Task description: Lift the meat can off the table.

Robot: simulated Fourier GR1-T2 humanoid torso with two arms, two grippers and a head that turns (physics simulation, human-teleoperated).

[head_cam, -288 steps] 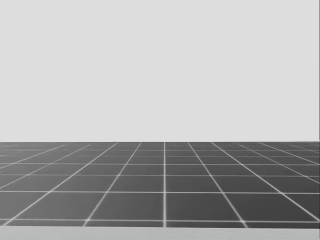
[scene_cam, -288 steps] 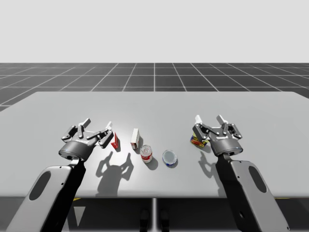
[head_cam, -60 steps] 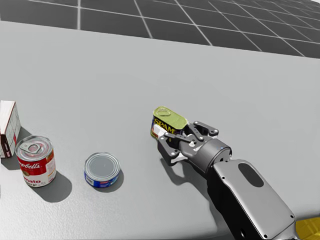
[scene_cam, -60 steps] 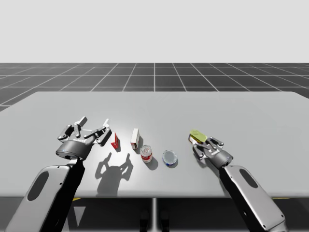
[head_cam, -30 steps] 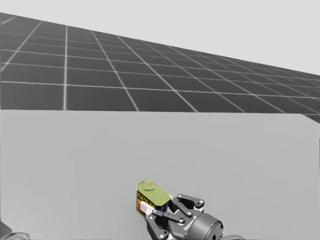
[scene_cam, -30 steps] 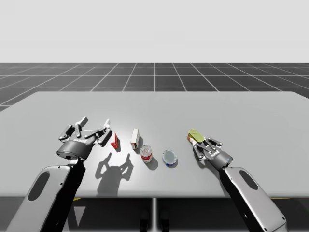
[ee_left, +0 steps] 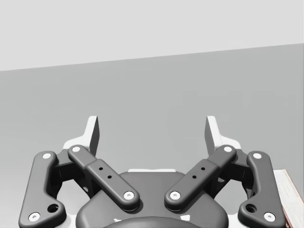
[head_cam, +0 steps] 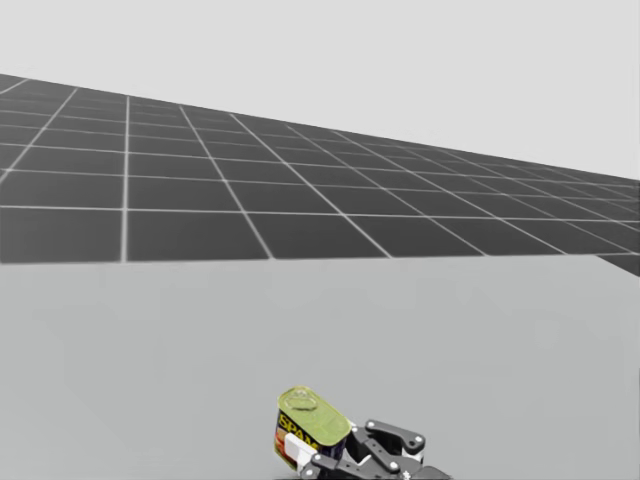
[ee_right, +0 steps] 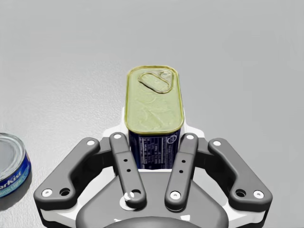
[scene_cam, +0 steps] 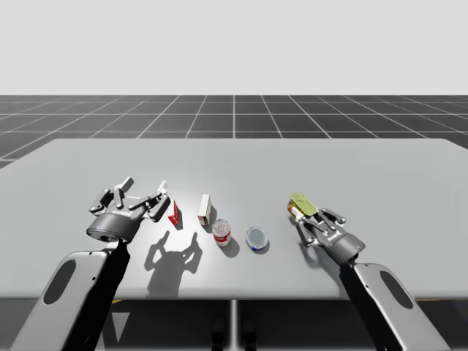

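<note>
My right gripper [ee_right: 155, 138] is closed on the meat can [ee_right: 154, 102]. One finger presses on each long side of it. The can is a blue tin with a yellow-green lid and a pull ring on top. In the high view it sits at the right side of the worktop [scene_cam: 241, 164] and leans a little. It stays very low. I cannot tell if its bottom is off the worktop yet. So I think the grab is done and the lift up is the part that is left.

My left gripper [ee_left: 152, 130] is open, with nothing between its fingers. It hangs over the left side, just beside a red and white box [scene_cam: 175, 213].

Near the middle stand a white box [scene_cam: 205, 210], a red and white can [scene_cam: 221, 232] and a flat blue can [scene_cam: 257, 238]. They are all apart from the meat can.

The worktop is plain, smooth and grey. Past it is a dark floor [scene_cam: 234, 113] with pale lines in squares. Behind that is a blank pale grey wall.
</note>
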